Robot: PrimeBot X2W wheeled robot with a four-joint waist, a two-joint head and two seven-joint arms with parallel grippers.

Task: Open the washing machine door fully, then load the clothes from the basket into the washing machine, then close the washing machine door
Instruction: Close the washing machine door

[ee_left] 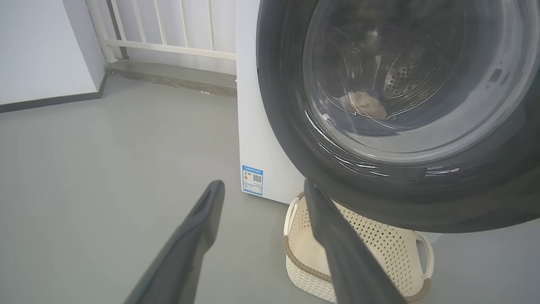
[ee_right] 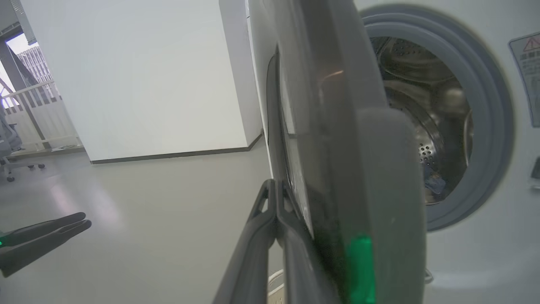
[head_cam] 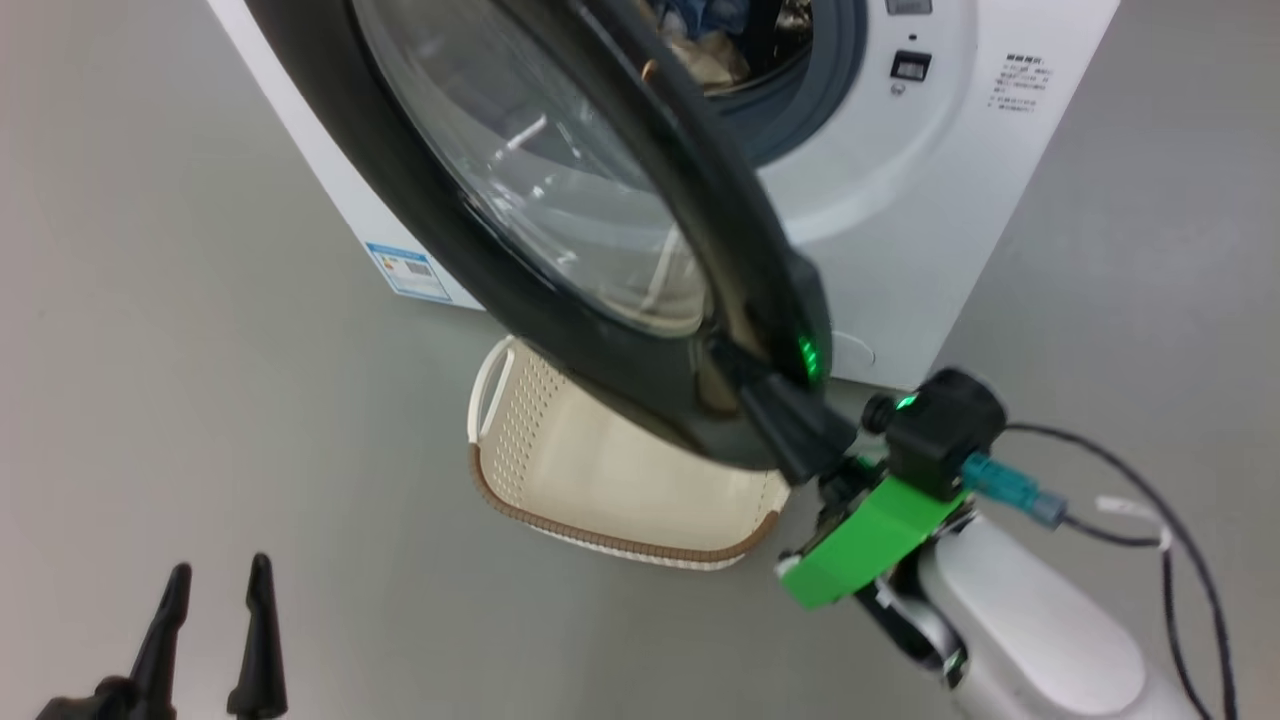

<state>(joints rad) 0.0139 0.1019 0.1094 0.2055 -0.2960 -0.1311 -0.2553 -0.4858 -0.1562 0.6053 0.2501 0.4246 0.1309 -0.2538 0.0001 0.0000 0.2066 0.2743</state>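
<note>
The right gripper [ee_right: 273, 190], fingers pinched together on nothing, presses against the door [head_cam: 560, 170] at its outer rim. The clothes [head_cam: 700, 55] lie behind the door in the washing machine [head_cam: 900, 200], and the emptied basket [head_cam: 600, 535] sits beneath the door. Best to push steadily along the door's swing until it latches, without slipping off. The left gripper [head_cam: 220, 572] hangs spread, well left of the door.

Left pincer [head_cam: 218, 572] hangs low, fingers spread; right pincer [ee_right: 276, 188] extended, fingers pressed together.

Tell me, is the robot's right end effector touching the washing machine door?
Touching. The right wrist view shows the shut right end effector pressed against the washing machine door, no gap.
</note>
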